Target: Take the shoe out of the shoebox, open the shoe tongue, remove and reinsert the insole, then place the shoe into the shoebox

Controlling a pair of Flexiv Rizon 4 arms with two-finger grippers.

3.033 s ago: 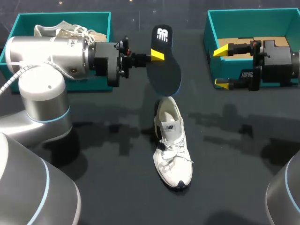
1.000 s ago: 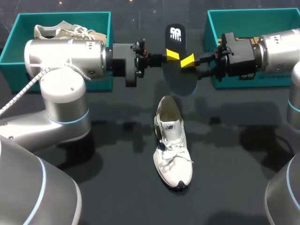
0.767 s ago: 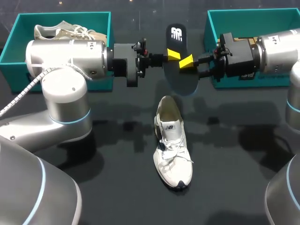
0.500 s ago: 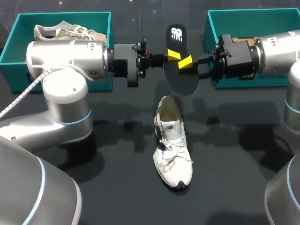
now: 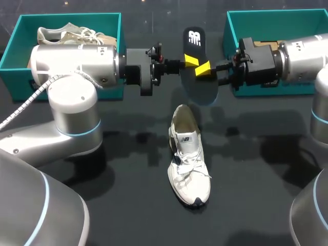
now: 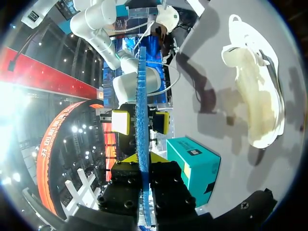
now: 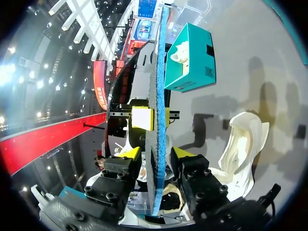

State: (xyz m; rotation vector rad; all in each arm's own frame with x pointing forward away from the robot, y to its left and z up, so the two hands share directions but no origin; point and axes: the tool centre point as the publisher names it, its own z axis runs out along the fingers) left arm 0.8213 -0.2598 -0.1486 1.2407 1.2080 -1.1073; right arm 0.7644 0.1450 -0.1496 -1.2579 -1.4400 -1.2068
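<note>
One insole [image 5: 200, 91], white logo [image 5: 193, 37] | left gripper [image 5: 190, 61] pinches it | right gripper [image 5: 204, 69] spread astride

A robot work cell, this was, lab or demo station, hard to call which! Two heavy silver machines ruled the frame: the left arm [image 5: 72, 66] came in from the left edge, the right arm [image 5: 302, 51] from the right, over a matte black table [image 5: 256, 179]. A teal shoebox [image 5: 66, 19] sat upper left, a second shoebox [image 5: 277, 23] upper right, a white shoe [image 5: 187, 164] at centre.
</note>
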